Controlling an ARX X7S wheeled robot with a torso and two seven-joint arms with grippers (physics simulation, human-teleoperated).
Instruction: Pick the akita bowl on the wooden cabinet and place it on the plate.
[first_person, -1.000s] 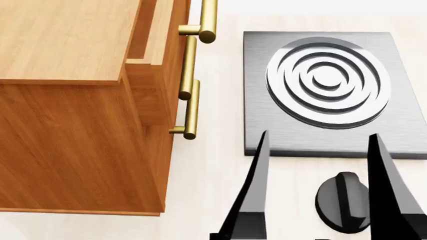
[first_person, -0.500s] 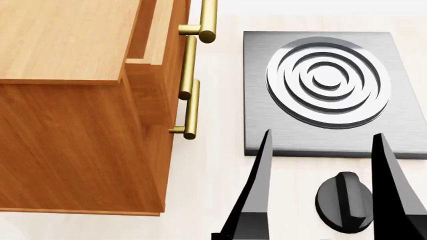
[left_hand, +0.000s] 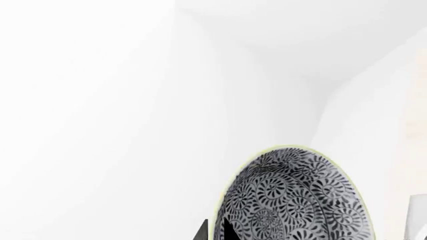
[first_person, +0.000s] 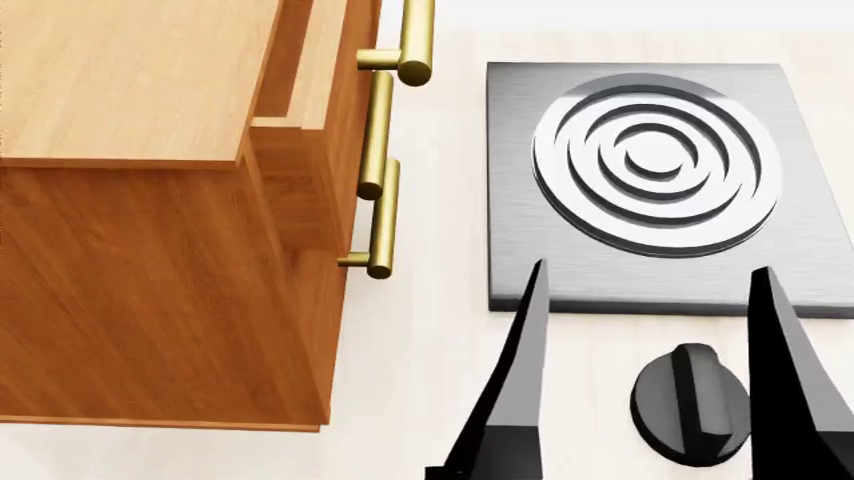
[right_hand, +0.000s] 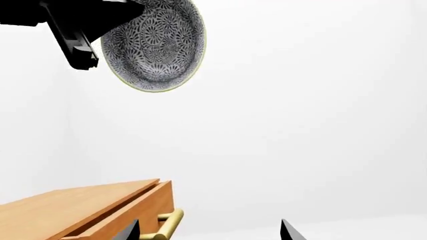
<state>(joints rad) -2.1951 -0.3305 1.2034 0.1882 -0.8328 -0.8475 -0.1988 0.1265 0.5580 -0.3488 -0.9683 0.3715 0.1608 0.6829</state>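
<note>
L end effector (right_hand: 100, 20) is gripping akita bowl (right_hand: 155, 46) high above wooden cabinet (first_person: 147, 200); R end effector (first_person: 647, 285) is hanging w/ fingers apart.

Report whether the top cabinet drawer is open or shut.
Open: in the head view the top drawer juts forward past the wooden cabinet front below it.

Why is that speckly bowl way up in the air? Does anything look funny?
Yes. The small round white bowl with the dark leafy pattern is tipped on its side, its inside facing outward, high above the orange-brown wooden cabinet, held by the left gripper. The cabinet's top drawer stands partly open.
</note>
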